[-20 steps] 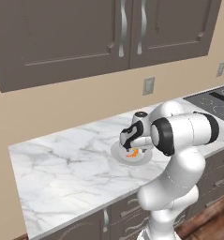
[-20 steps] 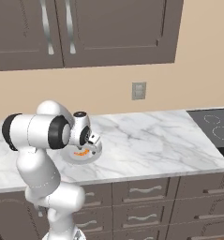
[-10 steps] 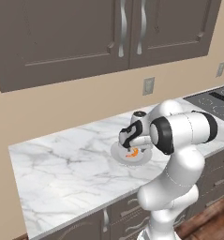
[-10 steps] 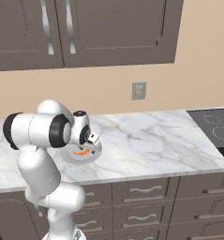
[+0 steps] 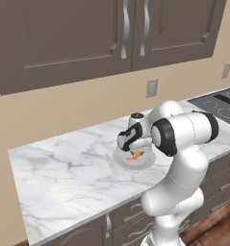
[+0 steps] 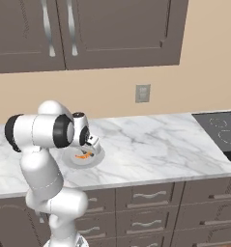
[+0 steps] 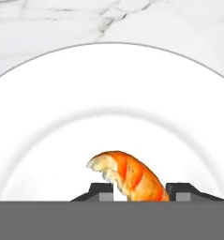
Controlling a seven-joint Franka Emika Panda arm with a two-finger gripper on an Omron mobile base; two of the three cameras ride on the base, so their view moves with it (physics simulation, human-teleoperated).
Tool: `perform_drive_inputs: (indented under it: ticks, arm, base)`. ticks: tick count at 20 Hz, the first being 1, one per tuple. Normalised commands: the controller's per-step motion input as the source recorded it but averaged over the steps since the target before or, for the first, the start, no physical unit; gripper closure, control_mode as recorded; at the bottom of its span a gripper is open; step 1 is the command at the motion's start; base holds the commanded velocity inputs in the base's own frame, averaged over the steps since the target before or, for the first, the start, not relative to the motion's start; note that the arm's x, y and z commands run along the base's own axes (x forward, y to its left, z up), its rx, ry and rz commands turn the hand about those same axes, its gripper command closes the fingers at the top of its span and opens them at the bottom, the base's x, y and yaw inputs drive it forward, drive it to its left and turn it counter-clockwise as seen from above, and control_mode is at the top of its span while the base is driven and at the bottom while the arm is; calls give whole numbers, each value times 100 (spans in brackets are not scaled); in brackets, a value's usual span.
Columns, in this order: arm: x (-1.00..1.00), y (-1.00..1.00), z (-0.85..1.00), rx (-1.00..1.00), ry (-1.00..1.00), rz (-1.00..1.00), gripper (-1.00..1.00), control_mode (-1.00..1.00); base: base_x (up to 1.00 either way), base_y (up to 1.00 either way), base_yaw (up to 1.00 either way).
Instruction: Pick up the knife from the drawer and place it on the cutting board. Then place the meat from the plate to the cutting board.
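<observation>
1 plate (image 7: 48, 117) sits on the marble worktop (image 5: 63, 168), and 1 piece of meat (image 7: 130, 178) lies on it — orange, curved, with a paler ragged end. 1 claw (image 7: 139, 190) hangs low over the plate, its 2 dark fingertips (image 7: 100, 191) showing at either side of the meat's lower end, so the meat sits between them. The right tip is right against the meat; there is a gap showing at the left one, but I cannot tell if the claw is clamped on it or standing slightly apart.

From the base views, the arm bends down over the plate (image 5: 135, 162) near the worktop's front edge, the meat (image 5: 134, 155) just under the claw (image 5: 137, 153). In the right base view — the plate (image 6: 83, 161), the meat (image 6: 82, 156), and the claw (image 6: 88, 152) above them.
</observation>
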Motion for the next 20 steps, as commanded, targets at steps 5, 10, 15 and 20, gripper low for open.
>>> perform_drive_inputs:
  ticks: [5,10,15,20]
  arm:
    - [-22,78,-43,4,1,0,100,-100]
    - [-17,30,-24,3,-3,0,100,-100]
    - [-16,-35,1,-1,-9,0,100,-100]
    - [0,-23,-2,-13,-1,-2,100,-100]
  base:
    - [0,0,0]
    - [0,0,0]
    - [0,0,0]
    - [0,0,0]
